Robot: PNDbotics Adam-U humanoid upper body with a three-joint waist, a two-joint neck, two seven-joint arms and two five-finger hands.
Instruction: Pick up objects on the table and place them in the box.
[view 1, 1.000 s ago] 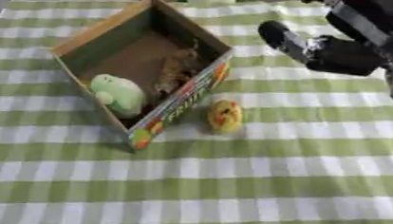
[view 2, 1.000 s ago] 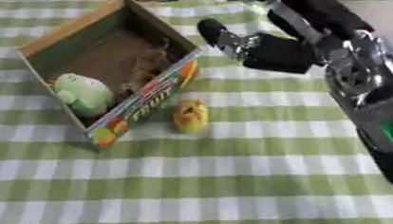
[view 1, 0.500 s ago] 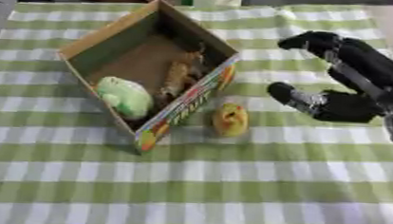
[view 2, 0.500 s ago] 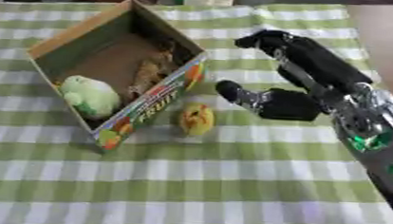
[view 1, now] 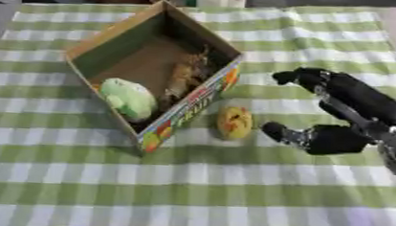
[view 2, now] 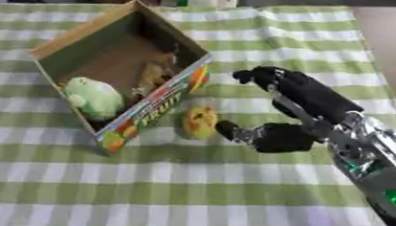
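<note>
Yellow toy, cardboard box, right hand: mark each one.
yellow toy (view 1: pixel 234 122), left eye view, its middle.
cardboard box (view 1: pixel 117 28), left eye view, its far left rim.
right hand (view 2: pixel 307 95), right eye view, back of the hand.

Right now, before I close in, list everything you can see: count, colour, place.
Box: one, cardboard with a printed side, upper left of the cloth.
Green toy: one, pale green, in the box's near corner.
Brown object: one, tan, inside the box along its right wall.
Yellow toy: one, yellow-orange, on the cloth beside the box's printed side.
Tablecloth: one, green-and-white check, over the table.
Right hand: one, black, open just right of the yellow toy, not touching it.
</note>
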